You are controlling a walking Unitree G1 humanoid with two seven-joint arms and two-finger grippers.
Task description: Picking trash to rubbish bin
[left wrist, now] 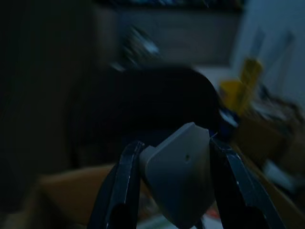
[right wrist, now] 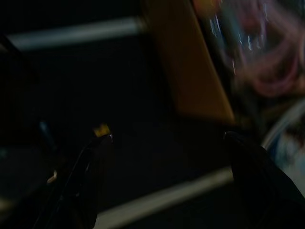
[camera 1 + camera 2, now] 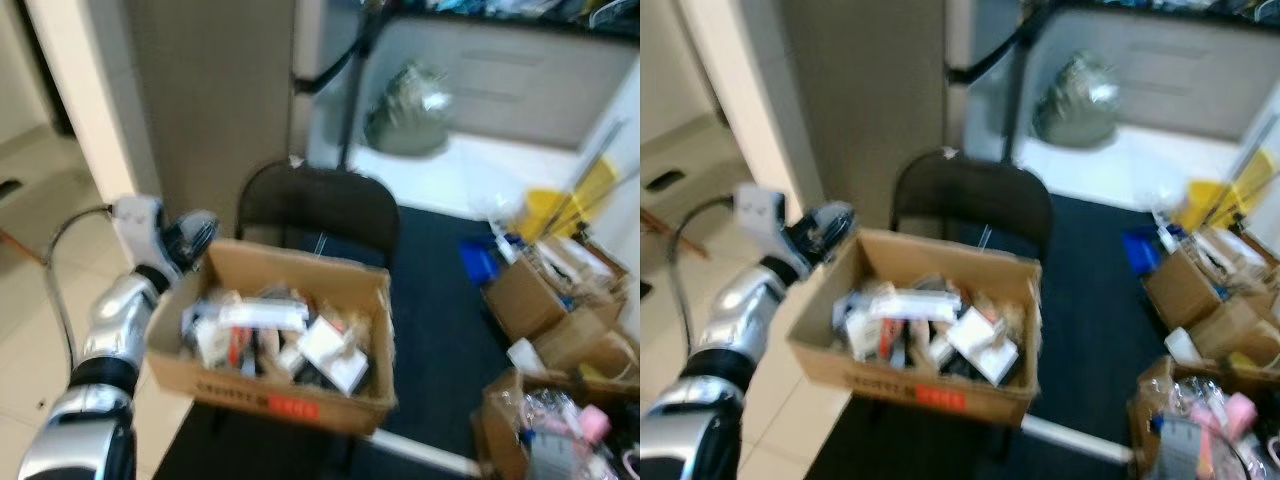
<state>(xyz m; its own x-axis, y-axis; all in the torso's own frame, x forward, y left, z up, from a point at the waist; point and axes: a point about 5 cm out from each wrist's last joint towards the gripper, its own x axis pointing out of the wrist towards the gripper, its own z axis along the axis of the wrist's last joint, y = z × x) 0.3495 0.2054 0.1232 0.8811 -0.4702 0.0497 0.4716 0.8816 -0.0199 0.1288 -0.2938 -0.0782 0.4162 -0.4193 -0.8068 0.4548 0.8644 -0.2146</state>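
A cardboard box (image 3: 300, 268) full of mixed trash, white cartons and wrappers, rests on a black chair (image 3: 320, 205). My left gripper (image 3: 195, 240) hovers at the box's left rim, shut on a pale grey wedge-shaped piece (image 1: 178, 179) held between both black fingers (image 1: 121, 186). The silver left arm (image 3: 110, 340) reaches up from the lower left. In the dark right wrist view, my right gripper (image 2: 167, 157) hangs open above a dark floor beside a cardboard edge (image 2: 190, 71).
Several open cardboard boxes (image 3: 545, 300) of clutter stand at the right on a dark mat (image 3: 440, 300). A yellow container (image 3: 555, 210) and a grey bag (image 3: 410, 110) lie beyond. A wall corner (image 3: 90, 110) rises at the left, with tiled floor (image 3: 30, 330) beneath.
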